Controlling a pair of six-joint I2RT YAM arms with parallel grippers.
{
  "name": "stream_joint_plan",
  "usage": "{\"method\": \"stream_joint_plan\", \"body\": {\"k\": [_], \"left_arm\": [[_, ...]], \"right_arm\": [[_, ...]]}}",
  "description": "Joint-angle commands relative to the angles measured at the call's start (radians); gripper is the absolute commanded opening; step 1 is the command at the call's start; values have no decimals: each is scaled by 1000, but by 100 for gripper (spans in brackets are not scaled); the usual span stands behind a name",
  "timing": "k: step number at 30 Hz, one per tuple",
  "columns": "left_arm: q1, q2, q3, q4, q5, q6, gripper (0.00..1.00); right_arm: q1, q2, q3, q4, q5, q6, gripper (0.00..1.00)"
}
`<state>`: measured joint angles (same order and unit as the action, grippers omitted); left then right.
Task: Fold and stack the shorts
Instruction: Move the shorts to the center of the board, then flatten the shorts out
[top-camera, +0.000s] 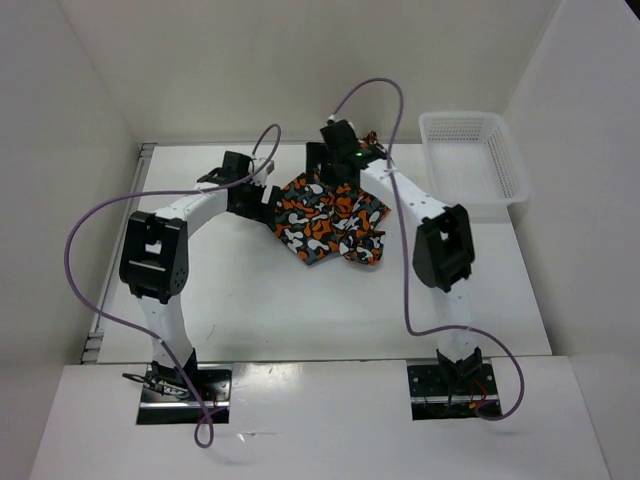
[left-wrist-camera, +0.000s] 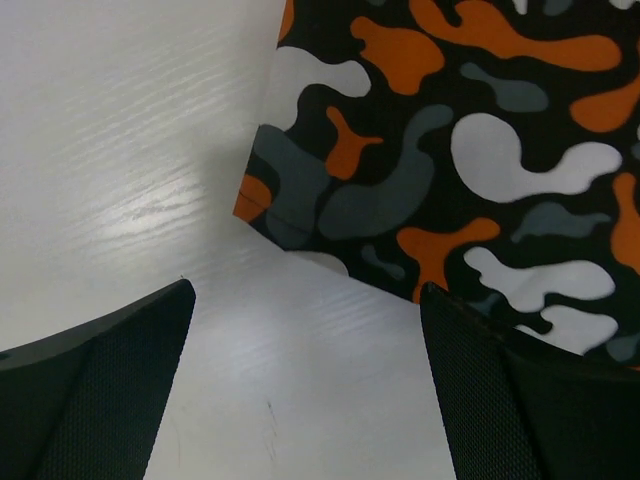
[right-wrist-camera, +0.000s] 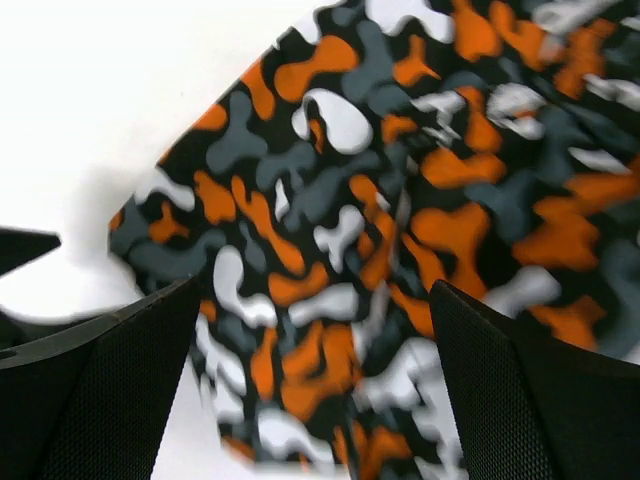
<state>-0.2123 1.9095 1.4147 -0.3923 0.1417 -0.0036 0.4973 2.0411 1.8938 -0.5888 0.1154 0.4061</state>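
The shorts (top-camera: 328, 220) in orange, black, grey and white camouflage print lie spread on the white table, mid-back. My left gripper (top-camera: 268, 200) is open at their left edge; in the left wrist view its fingers (left-wrist-camera: 110, 390) frame bare table, with a corner of the shorts (left-wrist-camera: 440, 150) just ahead and to the right. My right gripper (top-camera: 325, 165) is open above the shorts' far edge; in the right wrist view the shorts (right-wrist-camera: 380, 230) fill the space between its fingers (right-wrist-camera: 520, 390). Neither gripper holds cloth.
A white mesh basket (top-camera: 474, 160) stands at the back right, with nothing visible inside. White walls enclose the table on the left, back and right. Purple cables loop over both arms.
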Motion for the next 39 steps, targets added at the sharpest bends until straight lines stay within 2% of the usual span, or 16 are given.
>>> {"method": "stream_joint_plan", "body": {"k": [1,4,9,13,15,16,18,19,21,22,27,30,31,35,37,39], "left_arm": [[-2,54,44,85,-13,4,100],[-12,88,24,113,-31,4,94],[-12,109,15,113,-31,4,70],[-12,118,6,113,4,4,40],[-12,118,6,131,4,4,31],[-12,128,6,132,4,4,26],[-12,137,18,144,4,4,7],[-12,137,18,144,-11,4,0],[0,149,53,153,-11,4,0],[1,160,65,153,-11,4,0],[117,209,217,153,-77,4,0],[200,278,427,133,-108,4,0],[215,313,528,122,-122,4,0],[235,359,674,148,-197,4,0],[226,373,690,148,-206,4,33],[215,334,676,109,-183,4,80]], "right_arm": [[41,170,163,0,125,-30,100],[41,309,306,-58,182,-30,96],[41,404,390,-101,219,-7,82],[41,415,378,-137,326,3,81],[41,404,369,-137,340,13,80],[41,404,369,-137,340,2,73],[41,413,347,-126,304,-9,56],[41,422,332,-115,258,-9,36],[41,422,323,-115,204,-25,17],[41,422,314,-115,192,-26,0],[11,256,277,-115,164,-36,0],[-29,71,185,-91,107,-36,0],[-29,20,118,-79,87,-21,0],[-103,-243,-148,21,-72,77,0],[-126,-356,-310,75,-112,137,0],[-126,-419,-439,96,-122,174,0]]}}
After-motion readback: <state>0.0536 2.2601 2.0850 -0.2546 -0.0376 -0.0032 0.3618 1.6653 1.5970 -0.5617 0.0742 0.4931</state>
